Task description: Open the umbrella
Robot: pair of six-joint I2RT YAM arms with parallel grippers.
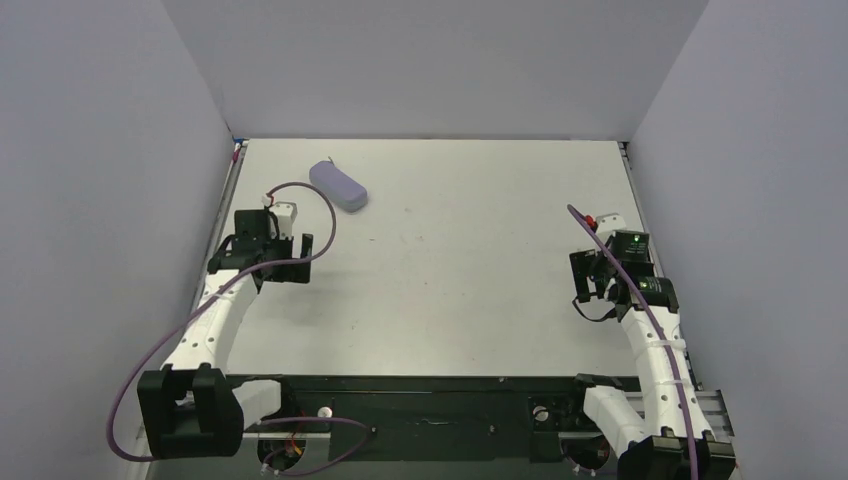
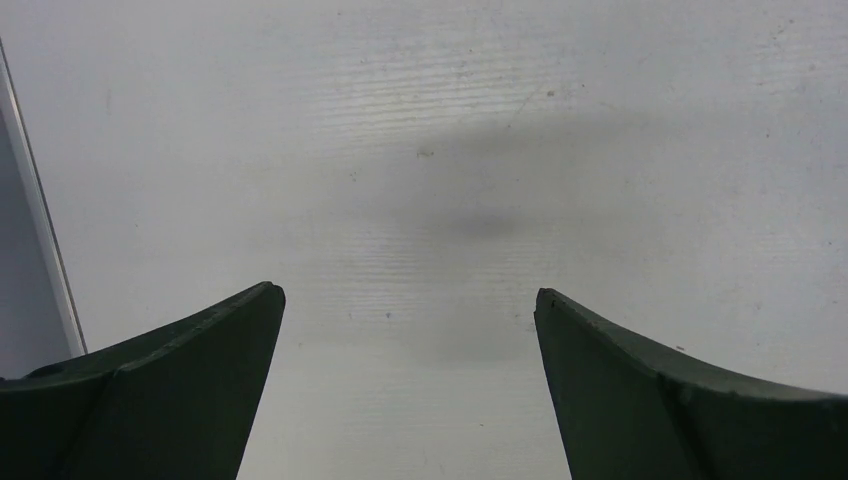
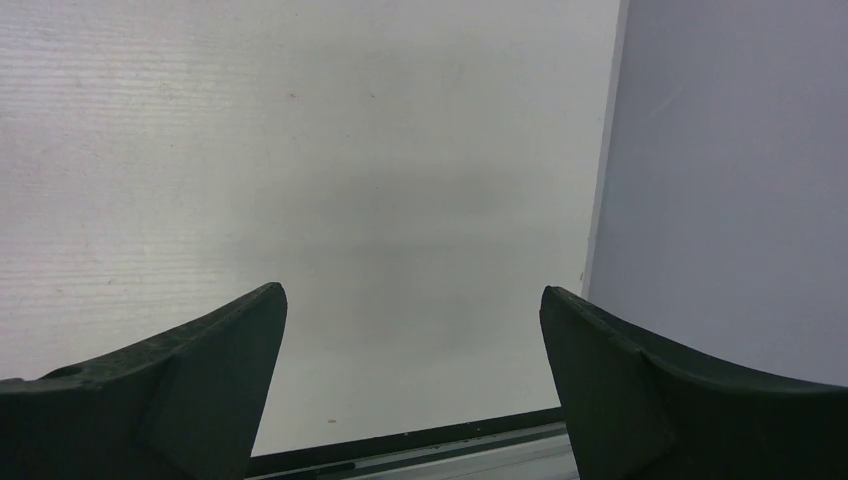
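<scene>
Lavender oval case (image 1: 338, 187), judged to hold the unseen umbrella, was laid far left, long axis slanting toward near-right, just beyond the spread, empty left gripper (image 2: 408, 300), well apart from the equally spread right gripper (image 3: 413, 295).

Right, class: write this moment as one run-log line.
left end effector open, empty | right end effector open, empty | lavender oval case shut on table, untouched | opening not begun
</scene>
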